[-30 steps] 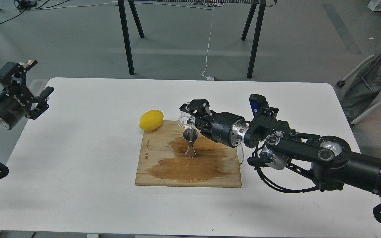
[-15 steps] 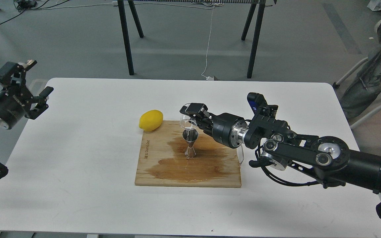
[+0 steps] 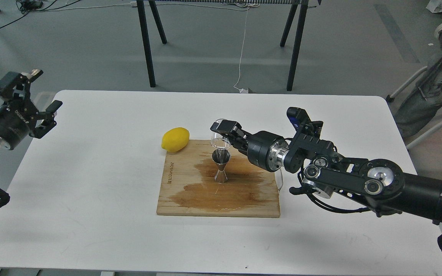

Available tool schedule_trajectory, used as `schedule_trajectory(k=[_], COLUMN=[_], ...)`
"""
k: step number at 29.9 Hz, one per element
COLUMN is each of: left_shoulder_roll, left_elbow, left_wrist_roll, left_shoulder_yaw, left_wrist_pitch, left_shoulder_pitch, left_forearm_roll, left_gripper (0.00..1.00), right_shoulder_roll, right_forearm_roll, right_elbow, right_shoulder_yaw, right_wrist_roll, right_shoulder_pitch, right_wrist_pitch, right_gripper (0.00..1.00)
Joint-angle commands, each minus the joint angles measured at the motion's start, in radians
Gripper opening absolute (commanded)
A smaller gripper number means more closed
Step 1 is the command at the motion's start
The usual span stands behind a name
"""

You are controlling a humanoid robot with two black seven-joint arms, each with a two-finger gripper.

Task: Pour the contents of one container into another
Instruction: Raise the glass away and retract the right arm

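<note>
The small clear glass cup hangs just above the jigger's mouth, tipped steeply mouth down, with my right gripper shut on it from the right. The steel hourglass jigger stands upright on the wooden cutting board, directly under the cup. A dark wet stain spreads over the board around the jigger. My left gripper is open and empty, raised beyond the table's left edge, far from both.
A yellow lemon lies at the board's far left corner, touching the table. Black trestle legs stand behind the table. A person in grey sits at the far right edge.
My right gripper has tipped the cup further into a pouring pose and lifted it slightly above the jigger. The left arm has stayed still.
</note>
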Motion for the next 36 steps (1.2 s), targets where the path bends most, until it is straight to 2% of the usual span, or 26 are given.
schedule_trajectory(k=[1, 13, 23, 28, 32, 36], left_shoulder_roll=[0.0, 0.003, 0.005, 0.006, 0.006, 0.006], left_elbow=[-0.001, 0.0, 0.0, -0.001, 0.0, -0.001], left_wrist_roll=[0.0, 0.0, 0.0, 0.0, 0.0, 0.0], left_shoulder_yaw=[0.0, 0.0, 0.0, 0.0, 0.002, 0.002], left_wrist_pitch=[0.0, 0.0, 0.0, 0.0, 0.0, 0.0], left_shoulder_pitch=[0.0, 0.0, 0.0, 0.0, 0.0, 0.0], left_forearm_roll=[0.0, 0.0, 0.0, 0.0, 0.0, 0.0], left_gripper=[1.0, 1.0, 1.0, 1.0, 1.0, 1.0], right_shoulder_roll=[-0.005, -0.02, -0.037, -0.084, -0.081, -0.074], right_forearm_roll=[-0.023, -0.08, -0.038, 0.224, 0.521, 0.829], right_elbow=[0.0, 0.002, 0.002, 0.015, 0.014, 0.005], right_shoulder_yaw=[-0.004, -0.023, 0.009, 0.204, 0.549, 0.79], right_wrist_roll=[0.0, 0.028, 0.026, 0.029, 0.029, 0.041], right_shoulder_pitch=[0.004, 0.007, 0.013, -0.073, -0.247, -0.395], right_wrist_pitch=[0.0, -0.003, -0.009, -0.009, -0.003, 0.0], right_gripper=[0.36, 0.36, 0.36, 0.36, 0.36, 0.37])
